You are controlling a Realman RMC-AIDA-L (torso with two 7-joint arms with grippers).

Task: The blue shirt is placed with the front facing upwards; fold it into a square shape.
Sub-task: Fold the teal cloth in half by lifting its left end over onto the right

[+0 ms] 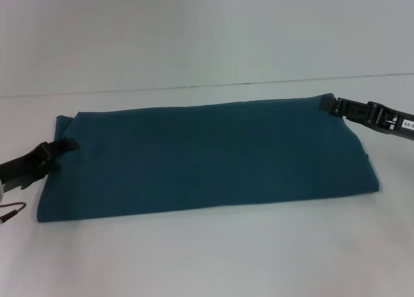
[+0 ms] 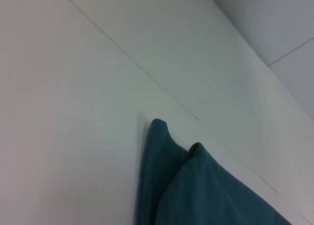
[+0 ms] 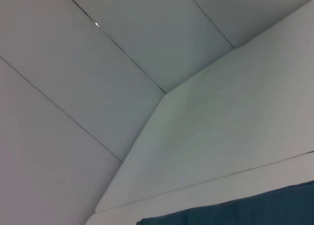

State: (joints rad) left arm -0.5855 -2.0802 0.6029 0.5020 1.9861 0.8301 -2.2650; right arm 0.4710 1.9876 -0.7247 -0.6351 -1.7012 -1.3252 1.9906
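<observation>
The blue shirt [image 1: 207, 158] lies on the white table as a long, plain teal band folded lengthwise, with no print showing. My left gripper [image 1: 66, 144] reaches in from the left and is open at the shirt's left edge, just below its far left corner. My right gripper [image 1: 325, 105] comes in from the right and is part open over the far right corner. The left wrist view shows two stacked corners of the shirt [image 2: 196, 190]. In the right wrist view only a strip of the shirt's edge [image 3: 245, 210] appears.
The white table [image 1: 207, 258] spreads out on all sides of the shirt, with a seam line running behind it. A thin reddish cable [image 1: 11, 211] hangs under my left arm near the table's left side.
</observation>
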